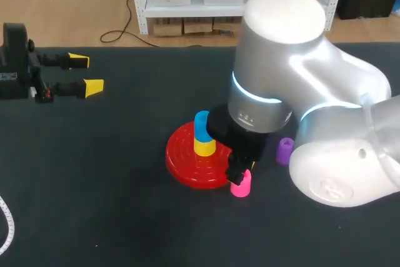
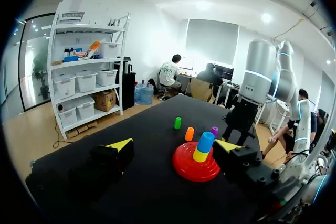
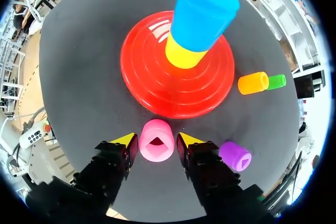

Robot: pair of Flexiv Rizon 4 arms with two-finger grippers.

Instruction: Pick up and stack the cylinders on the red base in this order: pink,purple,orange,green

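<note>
Right gripper [image 3: 157,139]: jaws closed on the pink cylinder [image 3: 156,140], one yellow-tipped finger against either side.

Pink cylinder: upright on the black table [image 3: 79,51], just off the rim of the red base [image 3: 152,77], open end up.

Purple cylinder [image 3: 235,156]: on the table near the base, beside the pink one and apart from it.

Red base: ridged disc carrying a yellow cylinder [image 3: 184,56] at its centre, with a blue cylinder [image 3: 202,11] stacked on that.

Orange cylinder [image 3: 253,83]: upright on the table, near the base on its far side from the left gripper.

Green cylinder [image 3: 276,81]: just beyond the orange, farther from the base.

Left gripper [image 1: 86,73]: well apart from the base, jaws wide open and empty.
</note>
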